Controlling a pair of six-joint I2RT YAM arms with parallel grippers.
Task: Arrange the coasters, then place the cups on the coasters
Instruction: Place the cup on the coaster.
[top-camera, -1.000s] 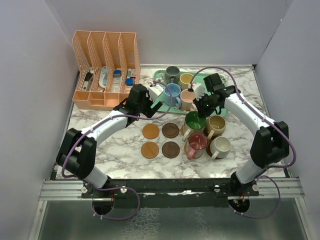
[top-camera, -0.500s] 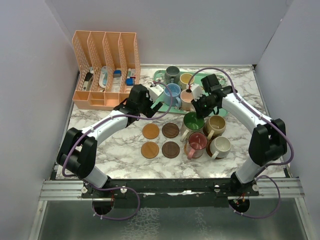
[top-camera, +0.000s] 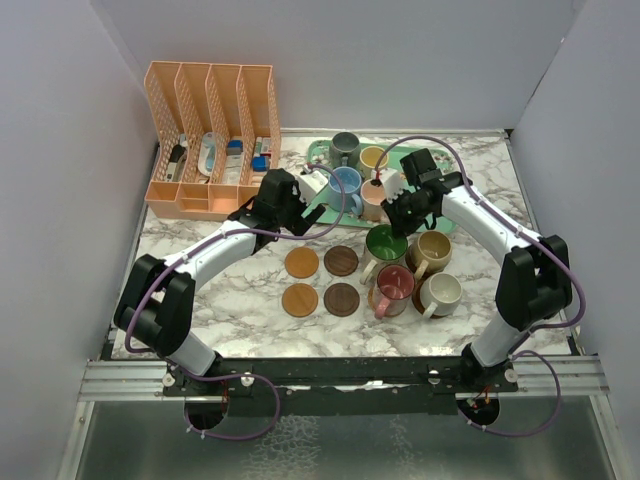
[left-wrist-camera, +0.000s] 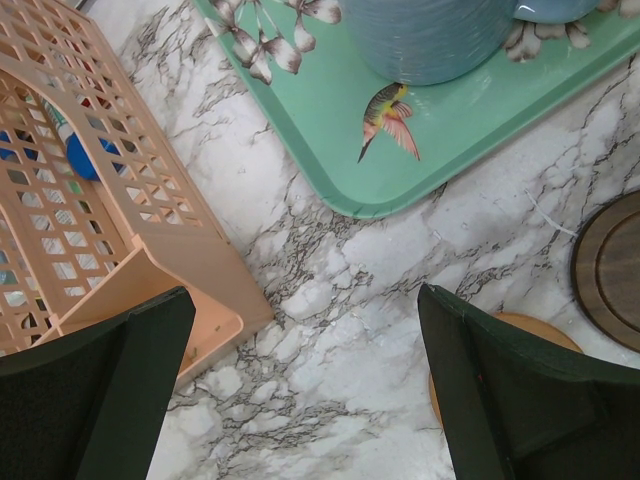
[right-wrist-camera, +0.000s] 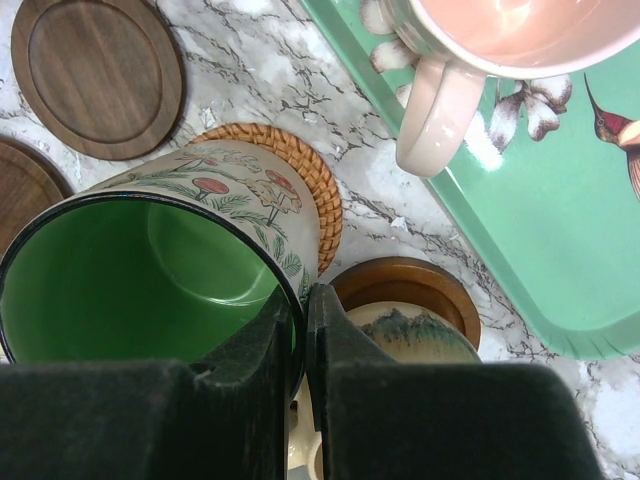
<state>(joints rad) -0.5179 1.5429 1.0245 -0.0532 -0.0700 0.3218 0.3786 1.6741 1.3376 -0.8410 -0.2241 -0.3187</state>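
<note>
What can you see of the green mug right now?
The green mug looks ceramic: glossy green inside, cream outside with a mushroom-and-fern print. It stands upright and empty on a woven coaster on the marble table. The overhead view shows its pale handle pointing toward the arms' bases. The right pincer, shut, hangs at its rim; whether they touch cannot be told.

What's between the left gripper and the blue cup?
Only bare marble tabletop, then the teal tray's corner, on which the blue cup stands. Left wrist view shows it.
</note>
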